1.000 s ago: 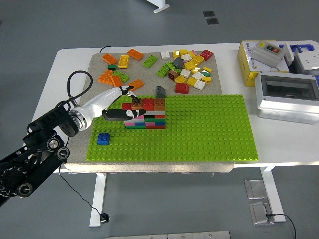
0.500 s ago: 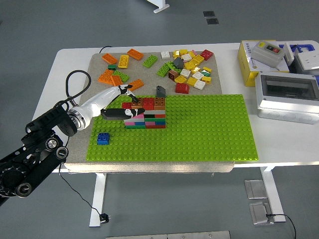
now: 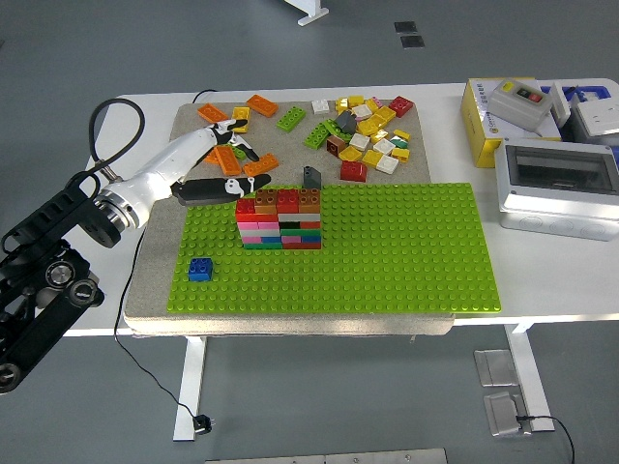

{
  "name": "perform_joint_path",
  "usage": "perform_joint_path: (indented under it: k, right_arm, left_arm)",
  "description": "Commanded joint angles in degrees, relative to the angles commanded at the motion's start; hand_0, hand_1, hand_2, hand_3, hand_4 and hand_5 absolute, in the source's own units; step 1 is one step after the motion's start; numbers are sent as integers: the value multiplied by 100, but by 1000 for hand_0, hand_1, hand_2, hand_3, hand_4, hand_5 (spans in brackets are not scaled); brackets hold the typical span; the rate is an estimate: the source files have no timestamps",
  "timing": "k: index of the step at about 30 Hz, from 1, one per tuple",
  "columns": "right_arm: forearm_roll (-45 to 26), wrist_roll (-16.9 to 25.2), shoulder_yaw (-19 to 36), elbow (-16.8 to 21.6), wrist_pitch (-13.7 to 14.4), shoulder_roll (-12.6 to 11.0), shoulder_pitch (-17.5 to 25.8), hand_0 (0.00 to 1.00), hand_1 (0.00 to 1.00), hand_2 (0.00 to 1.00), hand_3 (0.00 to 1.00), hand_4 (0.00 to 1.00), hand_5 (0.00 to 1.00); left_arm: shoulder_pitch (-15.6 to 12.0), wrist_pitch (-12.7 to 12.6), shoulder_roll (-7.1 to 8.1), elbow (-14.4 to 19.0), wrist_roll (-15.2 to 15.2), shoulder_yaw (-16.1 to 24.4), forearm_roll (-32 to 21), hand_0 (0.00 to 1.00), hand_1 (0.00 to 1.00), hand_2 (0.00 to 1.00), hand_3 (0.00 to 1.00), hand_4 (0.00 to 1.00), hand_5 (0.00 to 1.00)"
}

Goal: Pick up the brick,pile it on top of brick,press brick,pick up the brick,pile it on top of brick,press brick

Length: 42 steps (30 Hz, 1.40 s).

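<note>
Pulling my left hand (image 3: 221, 155) back from the multicoloured stacked brick wall (image 3: 280, 219) on the green studded baseplate (image 3: 387, 251), fingers loosely spread and empty; I am moving past loose orange bricks (image 3: 228, 158).

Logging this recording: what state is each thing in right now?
left hand: open, holding nothing, over the orange bricks.
brick wall: stacked on the baseplate, untouched.
blue brick: alone on the green baseplate.
loose bricks: scattered beyond the baseplate.
grey box: lid closed.
</note>
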<state>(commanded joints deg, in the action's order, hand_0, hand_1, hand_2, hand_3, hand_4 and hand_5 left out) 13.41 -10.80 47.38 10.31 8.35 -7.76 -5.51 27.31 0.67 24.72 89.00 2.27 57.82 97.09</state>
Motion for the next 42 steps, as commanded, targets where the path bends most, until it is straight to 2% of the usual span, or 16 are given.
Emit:
perform_joint_path:
  k: [2, 3, 6, 8, 9, 13, 16, 21, 23, 27, 32, 42]
  right_arm:
    - [-12, 4, -9, 0, -1, -2, 7, 769, 777, 830, 848, 576, 998]
    - [-31, 13, -14, 0, -1, -4, 17, 769, 777, 830, 847, 574, 998]
    - [-60, 27, -22, 0, -2, -9, 24, 769, 777, 830, 847, 574, 998]
    - [-46, 27, -21, 0, -3, -12, 15, 769, 777, 830, 847, 574, 998]
    - [-38, 26, -22, 0, -4, -13, 10, 769, 777, 829, 845, 570, 998]
    - [-42, 31, -37, 0, -9, -15, 6, 769, 777, 829, 845, 570, 998]
    - [-40, 34, -47, 0, -12, -19, 0, 769, 777, 829, 844, 569, 998]
    - [-54, 38, -74, 0, -17, -29, -13, 769, 776, 828, 843, 569, 998]
    - [-64, 39, -87, 0, -17, -32, -20, 769, 776, 828, 843, 569, 998]
    - [-68, 27, -116, 0, -10, -47, -59, 768, 776, 828, 843, 569, 998]
    - [-85, 21, -134, 0, -10, -57, -76, 768, 776, 828, 843, 569, 998]
    - [-89, 22, -139, 0, -36, -65, -82, 768, 776, 827, 841, 569, 998]
  left_arm:
    - [-211, -201, 181, 198, -206, 217, 15, 998, 990, 998, 798, 795, 561]
    - [-404, -383, 326, 346, -394, 406, -6, 998, 990, 998, 870, 724, 388]
    - [-762, -713, 480, 368, -744, 669, -23, 998, 990, 998, 870, 724, 388]
    - [-997, -904, 498, 200, -972, 678, 66, 998, 990, 998, 870, 724, 388]
    - [-1083, -978, 482, 106, -1052, 665, 115, 998, 989, 998, 898, 678, 306]
    - [-1302, -1157, 329, -254, -1239, 628, 217, 998, 989, 998, 898, 678, 306]
    - [-1352, -1151, 217, -487, -1222, 567, 336, 997, 989, 998, 893, 660, 278]
    - [-1323, -1058, 147, -871, -1077, 354, 647, 996, 990, 998, 877, 646, 256]
    - [-1299, -1017, 161, -971, -1029, 266, 684, 996, 990, 998, 877, 646, 256]
    - [-1184, -894, 280, -1227, -917, -98, 610, 996, 990, 998, 874, 648, 263]
    - [-1153, -825, 368, -1341, -851, -305, 540, 996, 990, 998, 874, 648, 263]
    - [-1135, -749, 341, -1433, -764, -478, 415, 992, 989, 998, 858, 651, 270]
